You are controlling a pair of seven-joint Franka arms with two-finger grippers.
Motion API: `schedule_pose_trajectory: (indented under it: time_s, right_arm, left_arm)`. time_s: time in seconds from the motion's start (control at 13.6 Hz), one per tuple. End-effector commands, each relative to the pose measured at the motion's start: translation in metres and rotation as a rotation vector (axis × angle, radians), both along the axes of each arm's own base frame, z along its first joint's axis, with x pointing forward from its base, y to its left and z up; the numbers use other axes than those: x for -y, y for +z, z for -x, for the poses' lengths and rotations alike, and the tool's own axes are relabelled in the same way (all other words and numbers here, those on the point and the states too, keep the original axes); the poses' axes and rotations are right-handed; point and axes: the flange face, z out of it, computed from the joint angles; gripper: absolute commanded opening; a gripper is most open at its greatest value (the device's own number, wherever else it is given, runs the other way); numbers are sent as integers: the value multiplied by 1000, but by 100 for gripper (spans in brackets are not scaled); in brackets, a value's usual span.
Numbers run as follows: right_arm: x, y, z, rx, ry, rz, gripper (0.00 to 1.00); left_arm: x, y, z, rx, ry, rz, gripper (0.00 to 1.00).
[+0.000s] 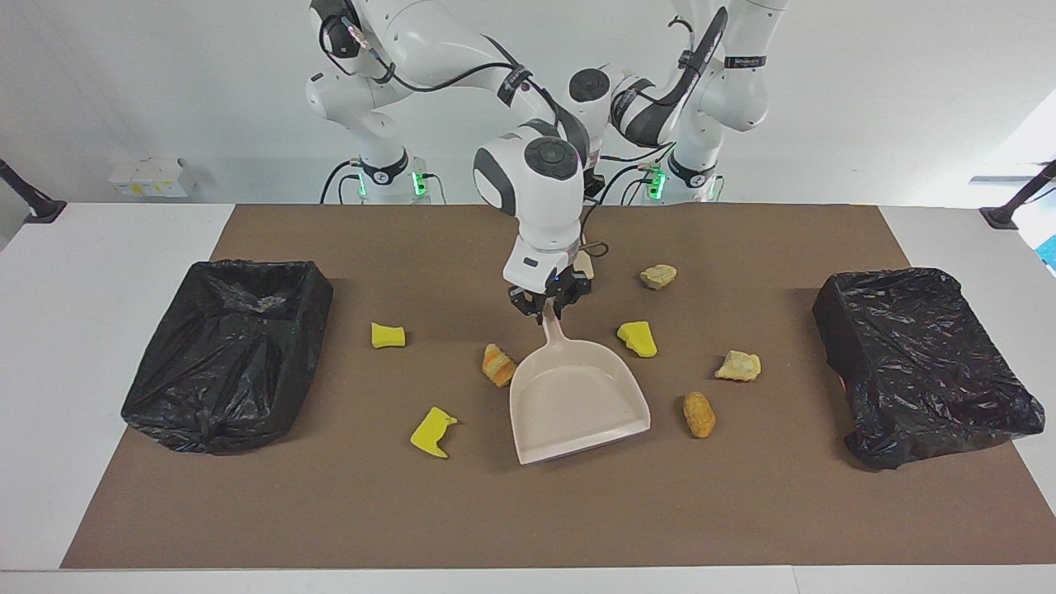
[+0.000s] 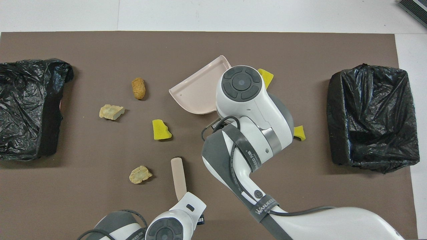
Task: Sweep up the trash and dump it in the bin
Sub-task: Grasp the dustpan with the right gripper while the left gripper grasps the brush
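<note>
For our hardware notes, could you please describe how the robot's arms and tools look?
The right arm and left arm are glossy white with dark grey joints and round dark caps. Black cables run along them, held by black straps with white lettering. Their bases glow green. The right tool is black.

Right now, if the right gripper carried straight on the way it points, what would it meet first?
The right gripper points steeply down, jaws shut on the handle of the dustpan. Straight on, it would probably press that handle into the brown mat below.
</note>
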Motion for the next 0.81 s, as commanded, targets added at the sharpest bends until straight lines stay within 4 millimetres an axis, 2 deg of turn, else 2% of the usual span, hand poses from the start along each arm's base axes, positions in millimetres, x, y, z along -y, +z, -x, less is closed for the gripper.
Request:
schedule_pose_trajectory:
  time_s: [0.0, 0.22, 0.37, 0.52, 0.74]
  right_arm:
    - [12, 7, 17, -66, 184, 44, 0]
    - [19, 2, 36, -111, 368, 109, 0]
    - [19, 0, 50, -138, 515, 153, 0]
    - [25, -2, 56, -162, 659, 180, 0]
    - [24, -11, 64, -166, 863, 181, 0]
  left_arm:
    - [-8, 32, -26, 5, 2, -56, 0]
    - [-30, 50, -58, 8, 11, -78, 0]
    - [-56, 53, -83, 3, -3, -69, 0]
    - [-85, 54, -106, 4, -34, -58, 0]
    - [-112, 56, -137, -9, -72, -94, 0]
